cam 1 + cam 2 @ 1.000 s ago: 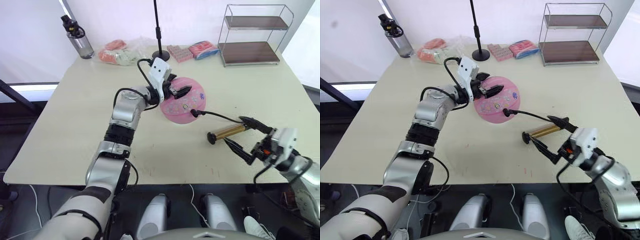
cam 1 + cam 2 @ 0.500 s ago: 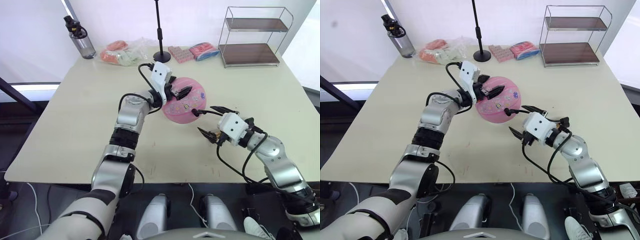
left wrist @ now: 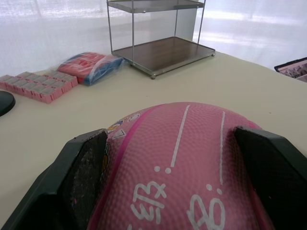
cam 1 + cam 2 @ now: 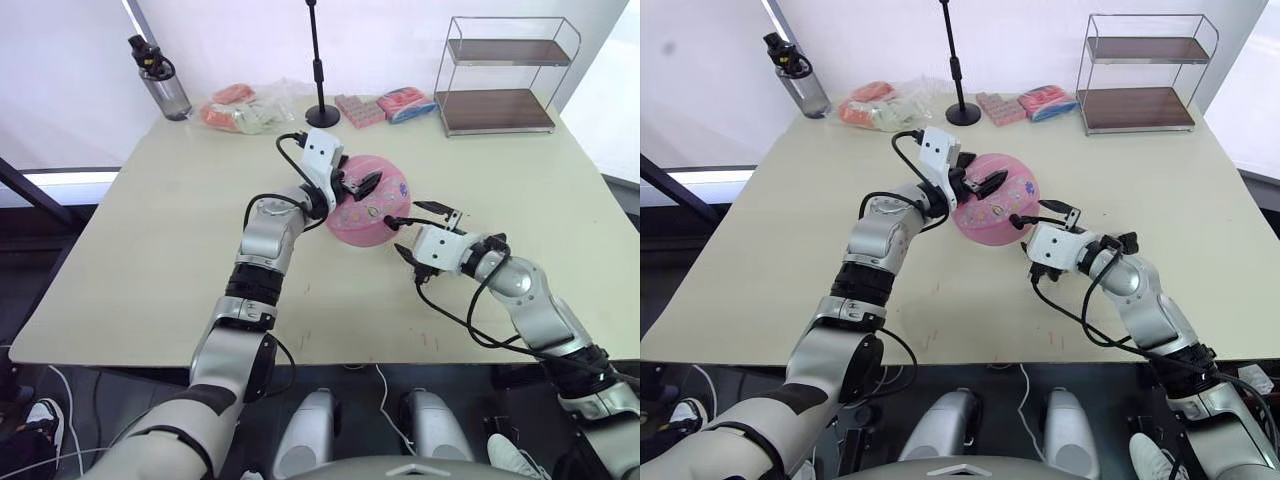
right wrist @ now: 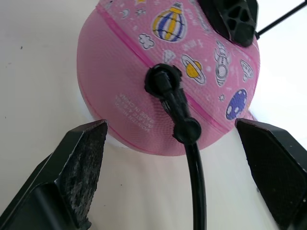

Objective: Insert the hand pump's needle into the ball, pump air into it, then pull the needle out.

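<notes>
My right gripper (image 5: pixel 165 177) hangs wide open, nothing held, with the black hose (image 5: pixel 194 172) running straight out between its fingers. Just beyond them the hose's fitting (image 5: pixel 162 82) sits seated in the ball (image 5: pixel 144 110); I judge the needle inside. On the ball's far side my left gripper (image 3: pixel 175 179) straddles it, fingers spread against both flanks. I'd brace there and close squarely on the fitting, without bending it.
</notes>
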`<state>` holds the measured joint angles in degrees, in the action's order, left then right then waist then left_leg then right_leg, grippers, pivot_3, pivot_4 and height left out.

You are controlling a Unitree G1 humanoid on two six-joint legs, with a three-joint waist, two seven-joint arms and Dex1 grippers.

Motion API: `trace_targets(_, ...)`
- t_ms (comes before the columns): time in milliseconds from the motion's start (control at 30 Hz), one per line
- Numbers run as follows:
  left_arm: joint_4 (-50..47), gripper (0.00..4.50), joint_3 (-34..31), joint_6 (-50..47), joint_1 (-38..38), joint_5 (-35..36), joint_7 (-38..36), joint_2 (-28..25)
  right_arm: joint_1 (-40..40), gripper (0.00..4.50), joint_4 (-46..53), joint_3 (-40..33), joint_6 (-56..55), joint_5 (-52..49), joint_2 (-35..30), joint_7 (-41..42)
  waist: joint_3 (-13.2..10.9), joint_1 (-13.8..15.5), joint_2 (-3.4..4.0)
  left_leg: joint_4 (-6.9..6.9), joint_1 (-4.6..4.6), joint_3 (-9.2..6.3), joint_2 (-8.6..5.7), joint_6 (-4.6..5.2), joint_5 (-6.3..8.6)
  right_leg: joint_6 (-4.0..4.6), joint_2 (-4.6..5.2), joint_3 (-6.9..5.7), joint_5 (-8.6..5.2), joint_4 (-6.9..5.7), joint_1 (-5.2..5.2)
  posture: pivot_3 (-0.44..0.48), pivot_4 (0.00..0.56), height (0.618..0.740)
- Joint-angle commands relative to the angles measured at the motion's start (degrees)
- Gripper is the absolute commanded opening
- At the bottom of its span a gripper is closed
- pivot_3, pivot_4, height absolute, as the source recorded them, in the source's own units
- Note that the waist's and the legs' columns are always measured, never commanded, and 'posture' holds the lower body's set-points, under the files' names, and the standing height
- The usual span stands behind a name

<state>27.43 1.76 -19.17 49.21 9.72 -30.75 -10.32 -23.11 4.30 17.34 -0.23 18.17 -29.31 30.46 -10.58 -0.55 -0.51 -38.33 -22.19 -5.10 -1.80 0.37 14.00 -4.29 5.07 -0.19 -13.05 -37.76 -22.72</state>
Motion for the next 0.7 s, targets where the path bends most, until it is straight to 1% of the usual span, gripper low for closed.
trace_targets(33,1.86,4.50,1.55,-2.33,-2.08,-1.28,0.65,0.90,-1.84,4.43,0.20,0.19,-2.45,1.89,0.26,-1.00,0.00,0.06,0.00,0.00,0.04,0.00,0.00,0.00,0.00,-0.05,0.00,0.00,-0.03,0.00,0.05,0.000,0.150,0.731)
trace_targets(200,1.86,4.50,1.49,-2.26,-2.22,-1.47,0.90,0.96,-3.88,4.43,-1.85,0.68,-3.92,4.25,1.02,-1.94,0.02,0.01,-0.03,0.00,0.08,0.00,0.00,0.00,0.00,-0.05,0.00,0.00,-0.03,0.02,0.10,0.000,0.150,0.731)
trace_targets(267,1.79,4.50,1.41,-2.25,-2.28,-1.53,1.01,1.03,-4.11,3.94,-2.53,0.90,-4.73,4.80,0.98,-1.71,0.02,0.04,-0.03,0.00,0.09,0.00,0.00,0.00,0.00,-0.05,0.00,0.00,-0.03,0.01,0.10,0.000,0.150,0.731)
trace_targets(300,1.77,4.50,1.38,-2.25,-2.29,-1.54,1.05,1.06,-4.16,3.48,-2.73,0.92,-4.96,4.93,1.00,-1.64,0.02,0.05,-0.03,0.00,0.09,-0.01,0.00,0.00,0.00,-0.05,0.00,0.00,-0.03,0.01,0.10,0.000,0.150,0.731)
trace_targets(333,1.77,4.50,1.38,-2.24,-2.31,-1.56,1.06,1.07,-4.23,3.24,-2.89,0.96,-5.16,5.06,1.04,-1.56,0.02,0.05,-0.03,0.01,0.09,-0.01,0.00,0.00,0.00,-0.05,0.00,0.00,-0.03,0.02,0.10,0.000,0.150,0.731)
trace_targets(367,1.90,4.50,1.37,-2.17,-2.28,-1.58,1.08,1.09,-4.41,2.75,-3.15,0.97,-5.27,5.21,1.22,-1.59,0.02,0.04,-0.03,0.01,0.09,0.00,0.00,0.00,0.00,-0.05,0.00,0.00,-0.03,0.02,0.10,0.000,0.150,0.731)
trace_targets(400,2.00,4.50,1.37,-2.11,-2.29,-1.61,1.14,1.12,-4.75,2.01,-3.40,1.07,-5.42,5.45,1.50,-1.62,0.02,0.04,-0.03,0.01,0.09,0.00,0.00,0.00,0.00,-0.06,0.00,0.00,-0.03,0.03,0.10,0.000,0.150,0.731)
trace_targets(433,2.07,4.50,1.37,-2.07,-2.30,-1.64,1.19,1.15,-4.99,1.80,-3.57,1.13,-5.53,5.63,1.70,-1.64,0.02,0.04,-0.03,0.01,0.09,0.00,0.00,0.00,0.00,-0.05,0.00,0.00,-0.03,0.03,0.10,0.000,0.150,0.731)
trace_targets(467,2.21,4.50,1.34,-2.01,-2.27,-1.65,1.27,1.20,-5.32,1.25,-3.80,1.22,-5.54,5.76,2.05,-1.71,0.02,0.02,-0.03,0.01,0.09,0.00,0.00,0.00,0.00,-0.06,0.00,0.00,-0.03,0.03,0.10,0.000,0.150,0.731)
trace_targets(567,2.26,4.50,1.29,-1.97,-2.36,-1.68,1.49,1.34,-5.46,0.07,-3.85,1.34,-5.64,6.08,2.43,-1.65,0.02,-0.09,-0.03,0.02,0.11,-0.01,0.00,0.00,0.00,-0.06,0.00,0.00,-0.04,0.02,0.10,0.000,0.150,0.731)
trace_targets(700,2.68,4.50,1.06,-1.27,-2.54,-1.91,2.16,1.53,-3.99,0.06,-3.23,0.28,-4.82,4.12,3.13,-1.30,0.02,-0.16,-0.04,0.02,0.12,-0.01,0.00,0.00,0.00,-0.06,0.00,0.01,-0.04,0.01,0.10,0.000,0.150,0.731)
